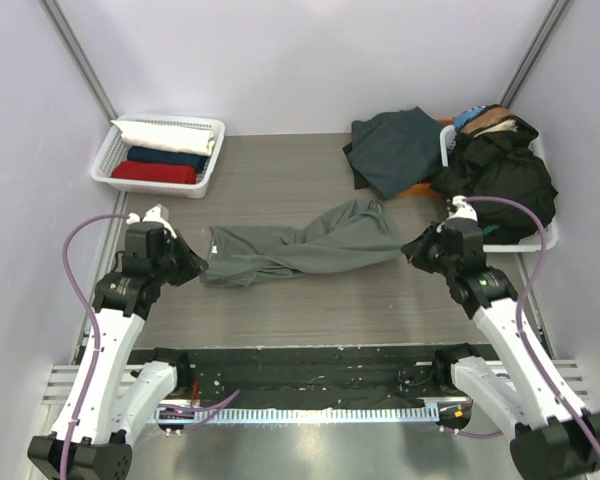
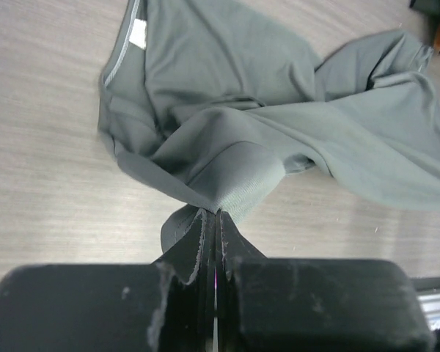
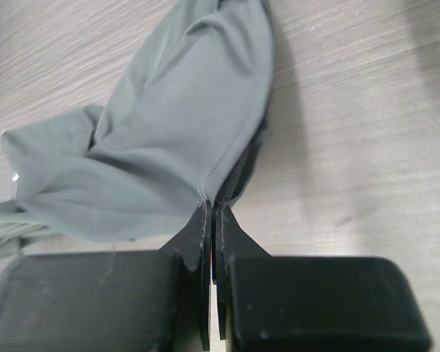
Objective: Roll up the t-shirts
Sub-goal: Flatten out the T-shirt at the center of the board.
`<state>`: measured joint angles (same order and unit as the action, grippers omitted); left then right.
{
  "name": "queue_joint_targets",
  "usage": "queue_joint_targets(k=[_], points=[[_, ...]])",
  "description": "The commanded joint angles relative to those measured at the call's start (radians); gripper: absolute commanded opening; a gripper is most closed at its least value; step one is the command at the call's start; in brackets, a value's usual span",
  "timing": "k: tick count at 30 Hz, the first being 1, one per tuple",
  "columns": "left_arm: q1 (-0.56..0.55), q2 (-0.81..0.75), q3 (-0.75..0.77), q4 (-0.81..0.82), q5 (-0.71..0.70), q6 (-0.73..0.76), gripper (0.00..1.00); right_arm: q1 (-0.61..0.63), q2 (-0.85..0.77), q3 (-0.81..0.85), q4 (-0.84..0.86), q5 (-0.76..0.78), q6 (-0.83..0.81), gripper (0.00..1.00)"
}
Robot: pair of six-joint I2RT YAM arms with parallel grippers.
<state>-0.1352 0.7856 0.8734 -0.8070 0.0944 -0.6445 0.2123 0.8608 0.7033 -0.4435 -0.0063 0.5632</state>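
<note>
Sage-grey t-shirt (image 1: 300, 245), one, lay twisted at centre, its nine-o'clock end clenched in my left gripper (image 2: 213, 218), its three-o'clock hem clenched in my right gripper (image 3: 213, 211); step, I judged, was straightening, next needing an even outward pull.

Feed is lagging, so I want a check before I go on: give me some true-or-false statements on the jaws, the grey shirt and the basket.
1. The jaws of the left gripper are open. False: they are shut on a fold of the sage-grey t-shirt.
2. The jaws of the right gripper are shut on the same shirt. True.
3. The sage-grey t-shirt is rolled up. False: it lies stretched and crumpled between the two arms.
4. The far-left basket holds a white shirt, a navy shirt and a red shirt. True.
</note>
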Motion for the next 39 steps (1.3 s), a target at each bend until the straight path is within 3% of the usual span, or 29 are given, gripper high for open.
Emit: queue_joint_targets(k=[1,4,10,19,24,25,27,28,32,36,39], points=[[0.006,-0.054,0.006,-0.058,0.018,0.026,0.00,0.002,-0.134,0.065,-0.196,-0.017,-0.013,0.01],[0.005,-0.031,0.015,-0.060,0.022,0.046,0.00,0.004,-0.109,0.120,-0.224,0.002,-0.019,0.01],[0.005,0.156,0.041,0.028,0.077,0.062,0.00,0.004,0.188,0.254,-0.144,0.049,-0.039,0.01],[0.006,0.360,0.147,0.078,-0.005,0.115,0.00,-0.010,0.636,0.449,0.009,0.042,-0.026,0.01],[0.019,0.412,0.177,0.083,-0.022,0.137,0.00,-0.027,0.790,0.567,0.045,0.077,-0.031,0.02],[0.019,0.426,0.183,0.081,-0.016,0.144,0.00,-0.031,0.837,0.587,0.046,0.072,-0.040,0.15],[0.022,0.437,0.187,0.078,-0.002,0.151,0.00,-0.034,0.863,0.617,0.046,0.020,-0.069,0.65],[0.023,0.445,0.187,0.075,0.002,0.151,0.00,-0.034,0.850,0.611,0.051,0.019,-0.074,0.67],[0.034,0.428,0.171,0.091,0.008,0.149,0.00,-0.034,0.732,0.474,0.098,0.051,-0.103,0.61],[0.042,0.443,0.171,0.091,0.031,0.149,0.00,-0.036,0.626,0.348,0.117,0.034,-0.135,0.36],[0.048,0.458,0.173,0.089,0.048,0.146,0.00,-0.034,0.577,0.262,0.118,0.031,-0.143,0.34]])
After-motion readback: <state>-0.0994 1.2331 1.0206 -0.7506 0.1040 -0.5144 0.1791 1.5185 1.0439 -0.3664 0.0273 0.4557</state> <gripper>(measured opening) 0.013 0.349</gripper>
